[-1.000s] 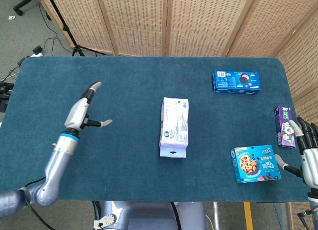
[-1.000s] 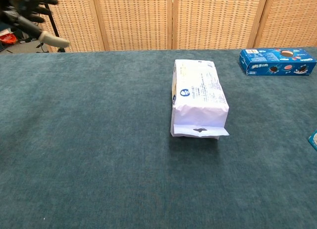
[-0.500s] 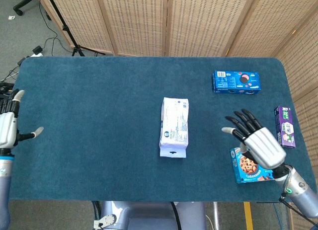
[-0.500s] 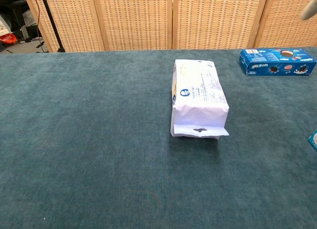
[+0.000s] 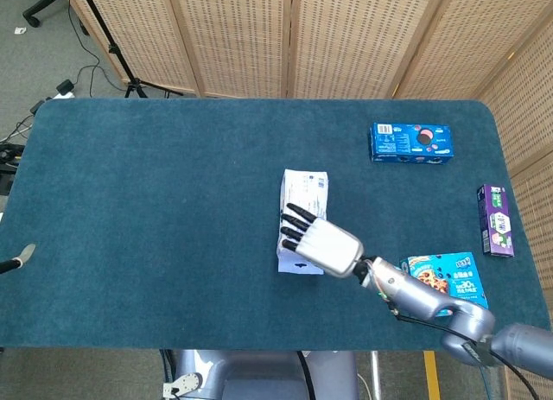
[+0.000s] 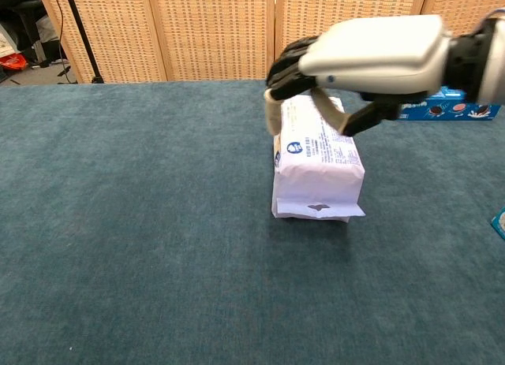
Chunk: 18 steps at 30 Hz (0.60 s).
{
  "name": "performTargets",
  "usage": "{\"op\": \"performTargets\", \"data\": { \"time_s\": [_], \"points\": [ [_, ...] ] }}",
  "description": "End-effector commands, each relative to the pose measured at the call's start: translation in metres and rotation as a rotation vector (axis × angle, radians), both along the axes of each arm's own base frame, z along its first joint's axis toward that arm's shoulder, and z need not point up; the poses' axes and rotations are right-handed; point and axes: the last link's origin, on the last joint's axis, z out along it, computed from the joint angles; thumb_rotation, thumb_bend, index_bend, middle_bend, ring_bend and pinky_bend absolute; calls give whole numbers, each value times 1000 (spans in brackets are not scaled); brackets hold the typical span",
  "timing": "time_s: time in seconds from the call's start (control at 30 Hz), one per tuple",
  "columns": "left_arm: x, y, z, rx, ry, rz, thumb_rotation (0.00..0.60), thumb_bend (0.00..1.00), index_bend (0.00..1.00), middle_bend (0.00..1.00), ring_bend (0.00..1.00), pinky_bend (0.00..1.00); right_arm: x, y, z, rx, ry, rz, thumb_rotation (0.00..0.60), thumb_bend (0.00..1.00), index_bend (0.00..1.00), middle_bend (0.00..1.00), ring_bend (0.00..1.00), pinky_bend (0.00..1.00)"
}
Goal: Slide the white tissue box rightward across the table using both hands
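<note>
The white tissue box [image 5: 305,195] lies lengthwise at the middle of the blue table [image 5: 173,201]. My right hand [image 5: 324,245] reaches in from the lower right and sits over the box's near half, its dark fingers [image 5: 294,224] stretched toward the box's left side. In the chest view the right hand [image 6: 371,54] hangs over the tissue box [image 6: 319,164], fingers bent down past its left top edge and thumb low over the top. I cannot tell whether it touches the box. Of my left hand [image 5: 19,257] only a fingertip shows at the table's left edge.
A blue sandwich-cookie box [image 5: 412,142] lies at the back right, and its edge [image 6: 465,110] peeks out below the hand in the chest view. A blue chocolate-chip cookie box [image 5: 462,276] sits front right beside my right forearm. A purple carton [image 5: 495,220] lies at the right edge.
My right hand swept left from the table's right side to over the tissue box. My left hand drew back left, almost out of the head view. The box has not moved.
</note>
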Motion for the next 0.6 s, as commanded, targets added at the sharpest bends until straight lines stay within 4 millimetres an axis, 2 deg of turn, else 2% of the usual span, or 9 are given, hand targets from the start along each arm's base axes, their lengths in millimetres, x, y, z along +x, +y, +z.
{"op": "performTargets", "data": {
  "time_s": [0.03,0.2,0.33,0.43,0.6],
  "points": [
    [-1,3,-2,-8,5,11,600,201,0,0,0,0,32,-4,-26,23,7,27,600,1000,354,305,166,162],
    [-2,5,-2,-16,10,16,600,202,0,0,0,0,54,-14,-44,15,21,31,600,1000,354,289,166,174],
    [-3,6,-3,-22,11,21,600,203,0,0,0,0,62,-25,-58,-1,55,16,600,1000,389,283,166,173],
    [-3,7,-4,-26,11,24,600,206,0,0,0,0,60,-26,-65,-16,99,30,600,1000,412,283,166,173],
    [-4,7,-5,-33,11,29,600,211,0,0,0,0,45,-30,-75,-57,209,47,600,1000,412,283,166,174]
  ]
}}
